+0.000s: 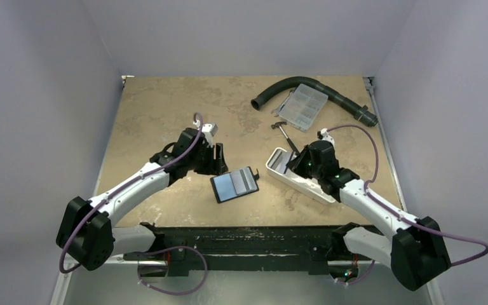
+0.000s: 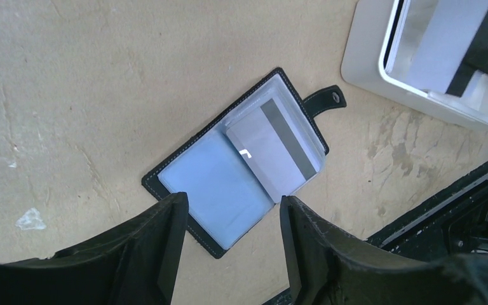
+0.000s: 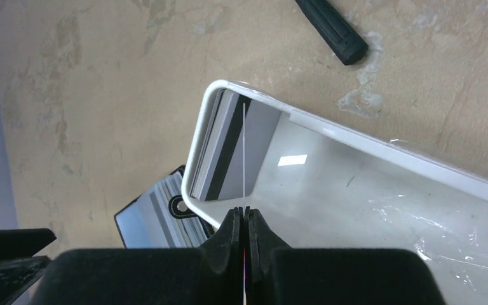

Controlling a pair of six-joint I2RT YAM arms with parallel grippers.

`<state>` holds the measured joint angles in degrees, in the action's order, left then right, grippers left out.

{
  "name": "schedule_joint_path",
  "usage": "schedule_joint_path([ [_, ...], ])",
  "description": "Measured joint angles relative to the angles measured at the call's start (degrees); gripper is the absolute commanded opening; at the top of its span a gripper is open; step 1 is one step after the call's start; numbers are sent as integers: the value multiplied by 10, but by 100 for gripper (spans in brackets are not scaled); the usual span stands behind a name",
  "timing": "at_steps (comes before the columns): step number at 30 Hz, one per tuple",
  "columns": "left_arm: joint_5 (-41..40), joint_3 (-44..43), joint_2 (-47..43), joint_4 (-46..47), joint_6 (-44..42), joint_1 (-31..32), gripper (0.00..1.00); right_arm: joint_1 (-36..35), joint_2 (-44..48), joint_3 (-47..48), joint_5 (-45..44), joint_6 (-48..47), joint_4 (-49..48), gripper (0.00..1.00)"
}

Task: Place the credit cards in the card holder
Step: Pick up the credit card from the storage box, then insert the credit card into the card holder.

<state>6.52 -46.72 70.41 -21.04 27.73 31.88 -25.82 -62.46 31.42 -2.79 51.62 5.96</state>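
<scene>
**Right gripper nips card in tray; holder open mid-table**

Table (image 1: 165,108): tan, scuffed. Tray (image 3: 194,159): white, right of centre. Holder (image 2: 216,184): lies open and flat just left of the tray, pale inside up, with a striped card (image 2: 273,149) in its right half. Left gripper (image 2: 232,200): hangs above the holder's far-left corner, jaws spread. Right gripper (image 3: 242,213): at the tray's left end, fingers pressed together on a card (image 3: 244,152) seen edge-on. Spare cards (image 3: 225,149): lean against that end wall.
</scene>
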Motion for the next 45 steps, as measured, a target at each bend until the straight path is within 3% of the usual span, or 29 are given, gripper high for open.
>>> schedule_joint_path([
  [4, 20, 29, 3, 16, 25, 0, 47, 0, 31, 23, 6, -94, 17, 0],
  [10, 66, 87, 20, 62, 71, 0, 36, -16, -27, 104, 150, -198, -40, 0],
  [20, 80, 131, 37, 103, 113, 0, 30, -121, -240, 142, 308, -152, -155, 0],
  [28, 70, 139, 51, 109, 117, 0, 27, -130, -313, 147, 323, -126, -174, 0],
  [45, 44, 152, 58, 111, 117, 0, 26, -136, -321, 153, 262, -133, -147, 0],
])
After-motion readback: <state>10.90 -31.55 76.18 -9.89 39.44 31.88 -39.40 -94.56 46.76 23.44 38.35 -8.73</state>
